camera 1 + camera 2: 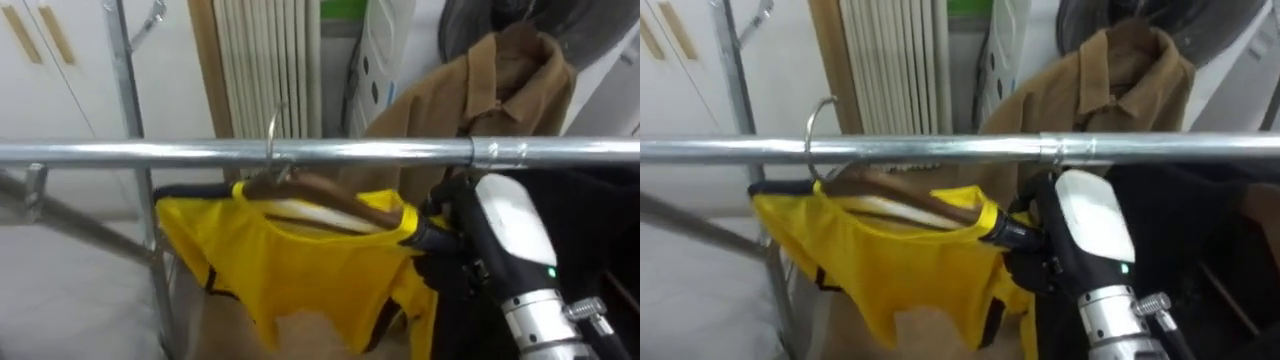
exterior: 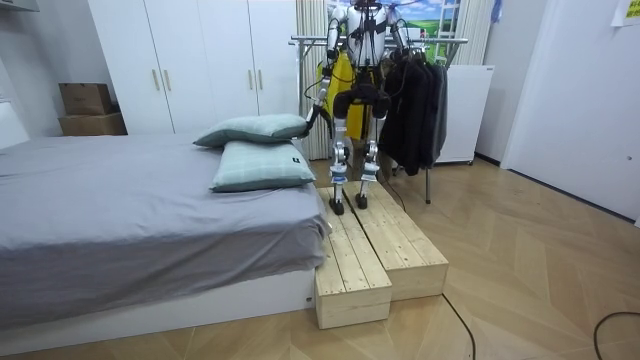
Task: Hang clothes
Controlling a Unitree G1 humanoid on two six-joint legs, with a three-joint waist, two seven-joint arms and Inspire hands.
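The rail (image 1: 320, 152) runs left to right across the foreground. The hanger (image 1: 330, 192) hooks over it left of centre and carries the shirt (image 1: 290, 265) below the rail. The right hand (image 1: 455, 245) is at the hanger's right end, with coats (image 1: 600, 200) to its right. The jacket (image 1: 490, 90) hangs behind the rail, right of the curtain (image 1: 265, 60). The platform (image 2: 400, 250) lies beside the bed (image 2: 130, 200).

Both eye views sit close in front of the clothes rail (image 1: 330, 151) crossing mid-frame, slightly apart, while the room view stands far back beside the bed (image 2: 120, 200), facing that same rail at upper centre.
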